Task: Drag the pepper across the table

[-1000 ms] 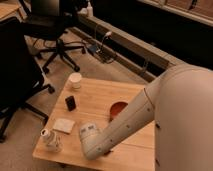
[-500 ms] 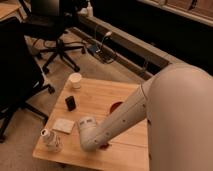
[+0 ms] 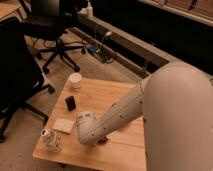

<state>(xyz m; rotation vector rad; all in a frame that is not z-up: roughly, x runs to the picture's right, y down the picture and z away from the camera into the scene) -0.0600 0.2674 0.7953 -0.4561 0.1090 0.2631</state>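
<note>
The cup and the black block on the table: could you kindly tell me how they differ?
The cup is white, round and larger; the block is black, boxy and smaller. The cup stands by the table's far left edge; the block sits closer to the gripper, which is low over the table's front. Both stand upright, apart from each other.

Pale plank-grain wooden table (image 3: 117, 97), smooth white arm (image 3: 125, 112) — tool hidden beneath

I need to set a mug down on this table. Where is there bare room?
Bare wood on the table lies right of the white cup and dark block, and along the front edge. The left front is crowded: flat pad, bottle and the arm hiding its gripper.
</note>
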